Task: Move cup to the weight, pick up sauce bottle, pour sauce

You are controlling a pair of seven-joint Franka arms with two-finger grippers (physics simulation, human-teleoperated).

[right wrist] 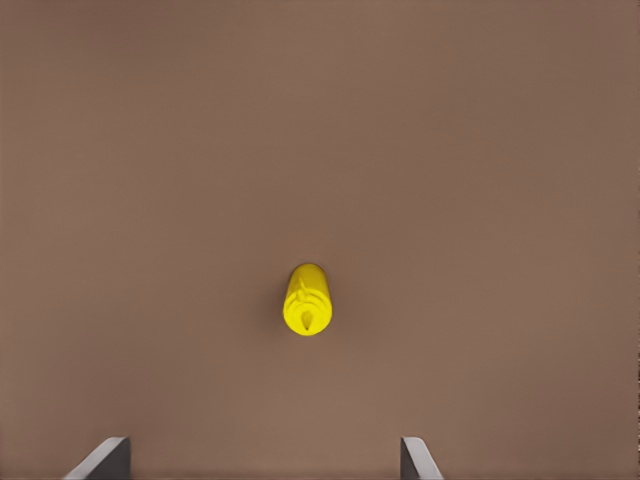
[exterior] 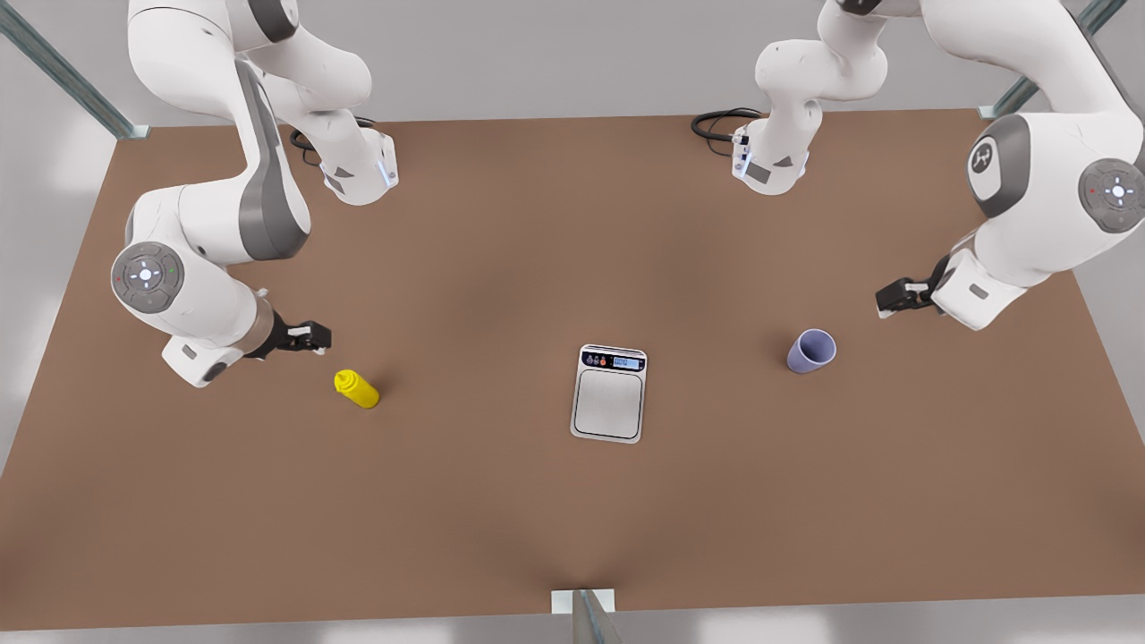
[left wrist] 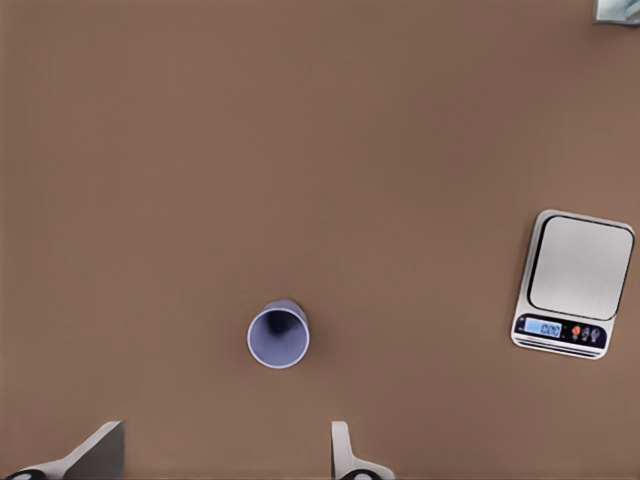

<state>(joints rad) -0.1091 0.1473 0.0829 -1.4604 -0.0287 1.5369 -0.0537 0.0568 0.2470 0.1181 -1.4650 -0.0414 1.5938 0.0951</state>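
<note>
Brown table (exterior: 501,537), both arms raised above it, nothing held. The left gripper (exterior: 897,296) hangs on the front view's right, near the cup (exterior: 811,351) but apart from it; its jaws are spread wide, fingertips (left wrist: 342,450) showing in its wrist view with the cup (left wrist: 278,336) upright on the table between and ahead of them. The scale (exterior: 609,394) lies flat at table centre, display lit, bare on top, well apart from the cup. The right gripper (exterior: 309,337) is on the front view's left, just beside the sauce bottle (exterior: 357,389), not touching; jaws wide, fingertips (right wrist: 418,460) empty. The bottle (right wrist: 308,299) stands upright on the table, cap on.
</note>
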